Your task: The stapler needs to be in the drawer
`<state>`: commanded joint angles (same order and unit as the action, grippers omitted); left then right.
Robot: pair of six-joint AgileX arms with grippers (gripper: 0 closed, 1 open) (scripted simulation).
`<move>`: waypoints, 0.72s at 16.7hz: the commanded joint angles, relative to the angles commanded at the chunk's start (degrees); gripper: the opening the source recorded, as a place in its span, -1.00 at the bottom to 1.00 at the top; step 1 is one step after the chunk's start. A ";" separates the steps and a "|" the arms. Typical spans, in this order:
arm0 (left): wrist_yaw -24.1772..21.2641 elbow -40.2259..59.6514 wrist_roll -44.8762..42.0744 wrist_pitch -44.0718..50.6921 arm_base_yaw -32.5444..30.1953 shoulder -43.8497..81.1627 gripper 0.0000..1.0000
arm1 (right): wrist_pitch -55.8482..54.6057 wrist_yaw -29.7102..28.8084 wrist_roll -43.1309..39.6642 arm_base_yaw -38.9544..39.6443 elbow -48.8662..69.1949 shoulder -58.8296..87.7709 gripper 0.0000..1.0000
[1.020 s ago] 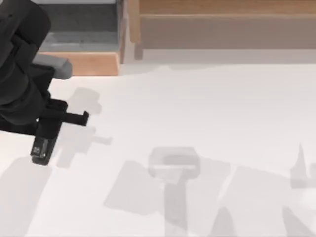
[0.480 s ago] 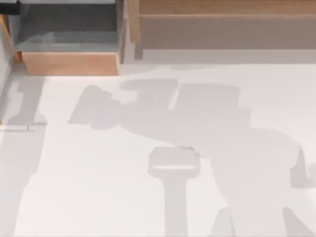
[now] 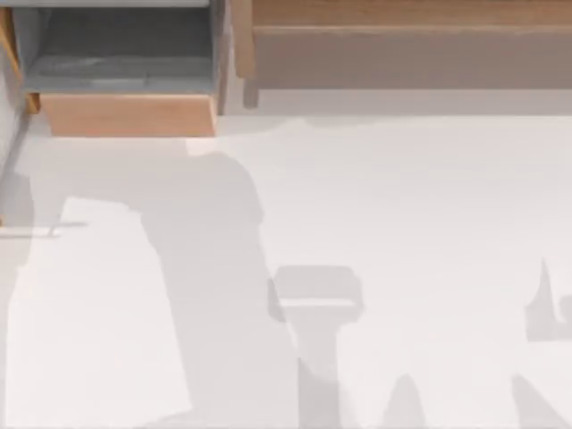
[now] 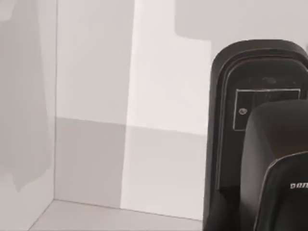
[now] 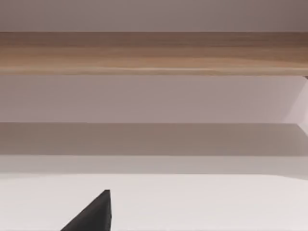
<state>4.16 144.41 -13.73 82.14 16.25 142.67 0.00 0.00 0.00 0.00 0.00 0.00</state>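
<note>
drawer [image 3: 130, 114] | cut off by top view's upper edge

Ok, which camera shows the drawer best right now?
The top view: the drawer sits open at the table's far left, tan front panel and grey floor both visible. The left wrist view faces plain grey walls I cannot tie to it; the right wrist view faces the wooden shelf.
</note>
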 joint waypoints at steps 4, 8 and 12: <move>-2.73 9.84 -4.40 5.86 2.37 9.98 -1.00 | 0.00 0.00 0.00 0.00 0.00 0.00 1.00; -5.02 16.15 -7.53 10.48 2.94 15.21 -1.00 | 0.00 0.00 0.00 0.00 0.00 0.00 1.00; -5.61 17.84 -8.39 11.98 3.11 16.44 -1.00 | 0.00 0.00 0.00 0.00 0.00 0.00 1.00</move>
<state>-1.45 162.25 -22.12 94.11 19.36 159.11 0.00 0.00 0.00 0.00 0.00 0.00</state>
